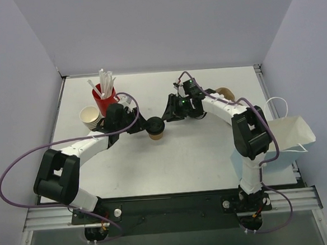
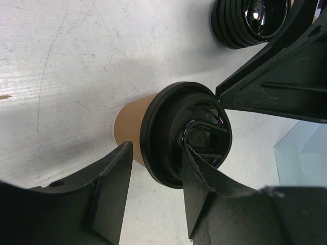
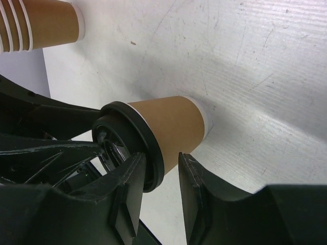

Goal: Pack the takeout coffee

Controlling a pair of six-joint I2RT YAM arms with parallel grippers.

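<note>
Where the two arms meet over the white table [image 1: 200, 159], the takeout coffee [image 1: 155, 128] stands just to the 9 o'clock side of the table's middle, a tan paper cup with its black lid on. The left gripper [image 2: 156, 152] comes at it from 9 o'clock in the top view. Its wrist view shows the fingers [image 2: 110, 194] spread with the lid's rim between them: a sliver of table shows between one finger and the rim, and the other finger crosses in front of the lid's top. The right gripper [image 3: 162, 158] reaches in from the cup's 1 o'clock, its jaws parted by a narrow gap that frames the lid's edge. Bare table shows between the rim and one finger; whether the other touches the lid I cannot tell. A stack of loose black lids [image 2: 250, 20] sits near the cup, at 1 o'clock in the left wrist view, and a stack of brown cups [image 3: 36, 23] with white rims shows at 11 o'clock in the right wrist view. In the top view, cream cups [image 1: 90, 117] lie at 9 o'clock beyond the left gripper. A red cup [image 1: 108, 97] of white straws [image 1: 105, 80] stands at 10 o'clock. A light-blue paper bag [image 1: 291, 136], mouth open, is at 3 o'clock by the table's right edge.
</note>
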